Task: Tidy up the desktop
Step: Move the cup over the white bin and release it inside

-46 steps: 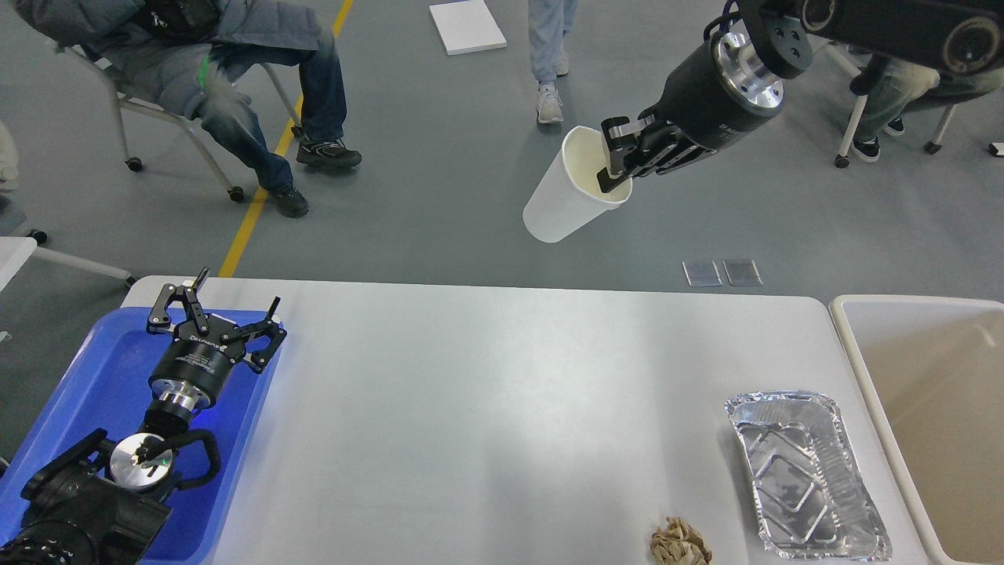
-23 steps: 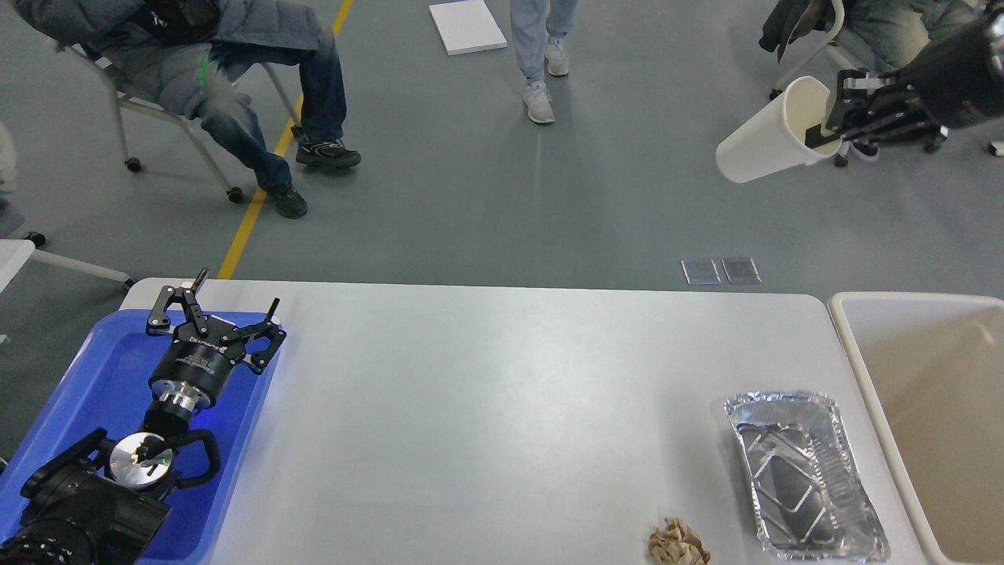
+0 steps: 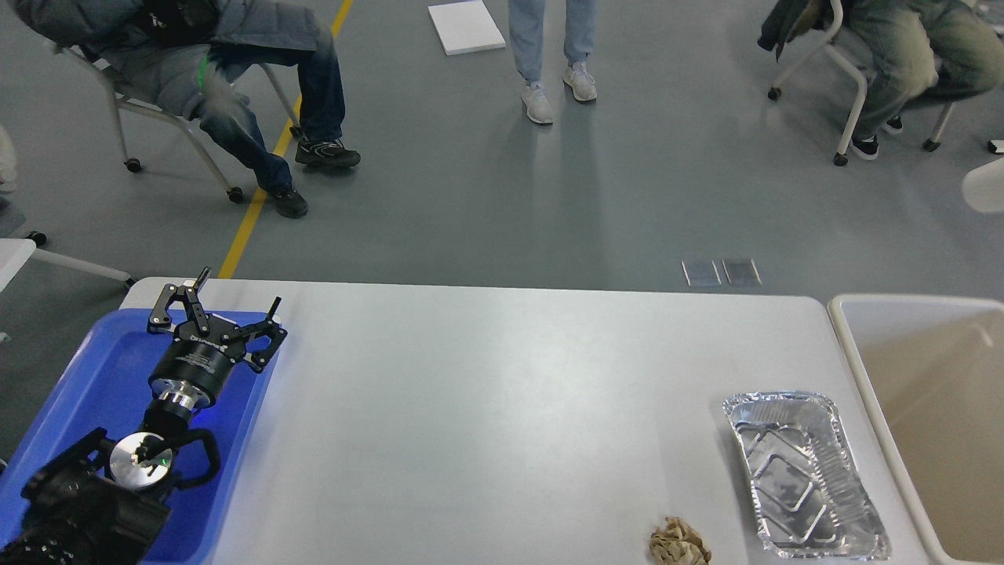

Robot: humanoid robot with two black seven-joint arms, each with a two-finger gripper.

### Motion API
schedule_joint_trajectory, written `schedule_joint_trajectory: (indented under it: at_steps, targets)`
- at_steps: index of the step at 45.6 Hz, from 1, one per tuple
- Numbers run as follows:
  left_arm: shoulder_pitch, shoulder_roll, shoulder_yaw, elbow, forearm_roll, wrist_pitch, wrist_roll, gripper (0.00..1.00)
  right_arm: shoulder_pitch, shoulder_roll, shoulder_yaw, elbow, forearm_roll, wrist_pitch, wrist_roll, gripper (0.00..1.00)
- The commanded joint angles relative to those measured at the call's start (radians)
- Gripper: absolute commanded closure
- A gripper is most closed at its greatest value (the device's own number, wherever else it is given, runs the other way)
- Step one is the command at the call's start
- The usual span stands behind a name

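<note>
Now the white cup (image 3: 985, 184) (barely visible) has swung past the desktop (image 3: 502, 416).

Left claw (image 3: 213, 310) spread wide over blue tray (image 3: 94, 377) at table (image 3: 502, 408) left. Foil pan (image 3: 804, 475) and crumpled brown paper (image 3: 679, 541) lie apart near beige bin (image 3: 925, 416). Right claw out of frame.

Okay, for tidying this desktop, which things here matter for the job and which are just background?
Part of the job:
- desktop
- foil tray on it
- crumpled brown paper on it
- beige bin at its right end
- blue tray at its left end
- left gripper, open above the blue tray

Just background:
- seated people and chairs
- white board on the floor
</note>
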Motion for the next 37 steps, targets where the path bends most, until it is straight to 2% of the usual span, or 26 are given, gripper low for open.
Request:
schedule_joint_trajectory:
  at_steps: [1,11,19,23,27,37]
  targets:
    - [0.0,0.0,0.0,0.0,0.0,0.0,0.0,0.0,-0.272,0.008,0.15,-0.268,0.026,0.0,-0.002,1.0]
    - [0.0,0.0,0.0,0.0,0.0,0.0,0.0,0.0,-0.486,0.085,0.279,-0.423,0.027,-0.02,-0.003,1.0]
    - [0.0,0.0,0.0,0.0,0.0,0.0,0.0,0.0,-0.631,0.169,0.376,-0.493,0.026,-0.162,-0.026,1.0]
    - [0.0,0.0,0.0,0.001,0.0,0.0,0.0,0.0,-0.696,0.204,0.423,-0.498,0.027,-0.247,-0.051,1.0]
    - [0.0,0.0,0.0,0.0,0.0,0.0,0.0,0.0,-0.759,0.241,0.463,-0.496,0.027,-0.317,-0.055,1.0]
    - [0.0,0.0,0.0,0.0,0.0,0.0,0.0,0.0,-0.886,0.345,0.54,-0.495,0.027,-0.44,-0.071,1.0]
